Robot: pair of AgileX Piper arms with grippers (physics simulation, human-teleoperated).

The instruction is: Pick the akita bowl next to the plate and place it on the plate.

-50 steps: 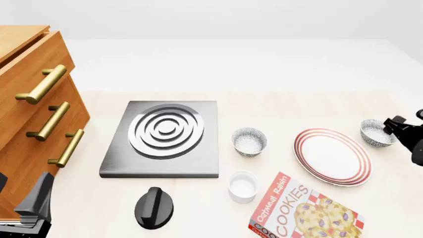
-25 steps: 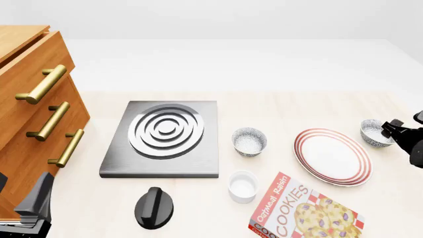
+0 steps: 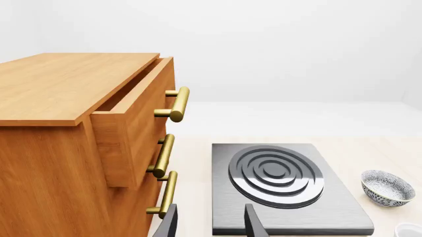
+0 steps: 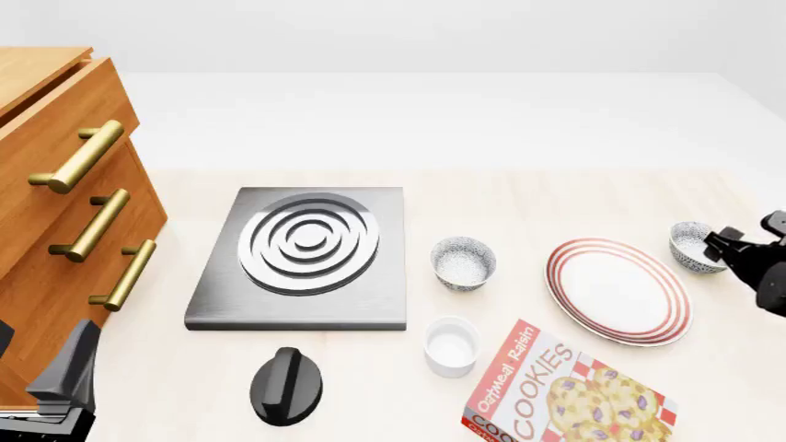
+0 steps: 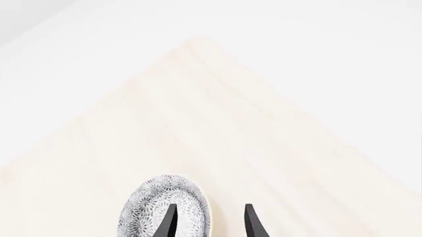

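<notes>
The plate [image 4: 618, 290], white with red rings, lies on the table at the right. An akita bowl [image 4: 687, 245] stands just to its right, and its speckled side shows in the right wrist view [image 5: 146, 207]. My right gripper [image 4: 720, 244] is open at that bowl's right rim; in the right wrist view [image 5: 209, 210] one finger is over the bowl and the other is outside it. A second akita bowl [image 4: 463, 261] stands between the stove plate and the plate. My left gripper [image 4: 68, 378] rests open and holding nothing at the near left.
A grey stove plate [image 4: 301, 258] lies mid-table with a black knob [image 4: 286, 385] in front of it. A white ramekin [image 4: 451, 345] and a cookies box [image 4: 565, 396] sit near the front. A wooden drawer cabinet [image 4: 68, 221] fills the left side.
My right gripper has come down and shifted slightly left onto the right-hand bowl's rim. The left arm has not moved.
</notes>
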